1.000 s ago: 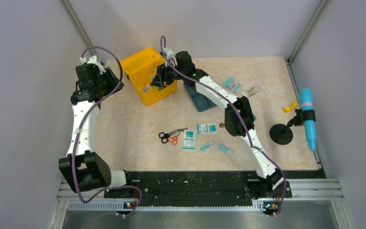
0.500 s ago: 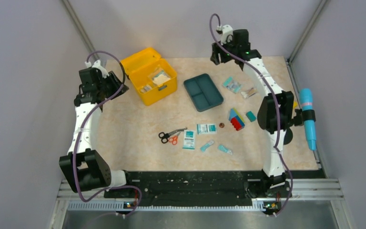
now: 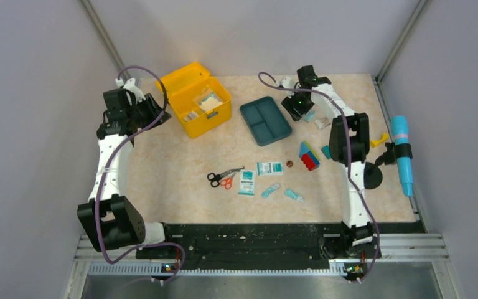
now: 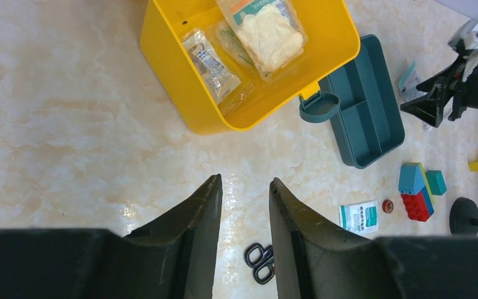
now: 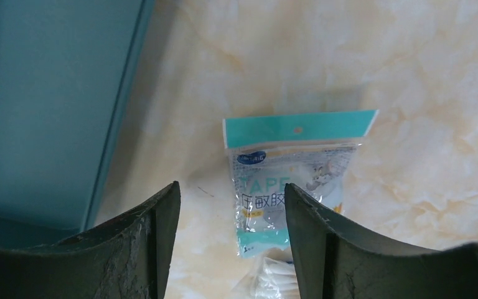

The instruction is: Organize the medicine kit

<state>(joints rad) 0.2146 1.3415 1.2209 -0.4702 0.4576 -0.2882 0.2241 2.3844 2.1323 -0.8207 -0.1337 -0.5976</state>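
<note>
The medicine kit point(image 3: 206, 124), a yellow box with its lid open, stands at the back left. In the left wrist view its wall point(image 4: 165, 62) shows, with a glove packet point(image 4: 269, 34) and a smaller clear packet point(image 4: 210, 62) inside. My left gripper point(image 4: 244, 180) hovers high over bare table left of the kit point(image 3: 151, 112), open and holding nothing. My right gripper point(image 3: 297, 107) is low at the back, right of the dark teal tray point(image 3: 266, 119). It is open point(image 5: 230, 187), with a teal-and-white tape packet point(image 5: 289, 180) on the table beneath, close to its right finger.
Scissors point(image 3: 223, 177), two white-teal sachets point(image 3: 247, 182) and small teal vials point(image 3: 271, 189) lie at front centre. A stack of coloured blocks point(image 3: 308, 156) sits right of centre. A black stand with a teal cylinder point(image 3: 401, 152) is at the right edge.
My right arm left the kit, swung up to the back, then came down over the packets right of the teal tray. The left arm has hardly moved.
</note>
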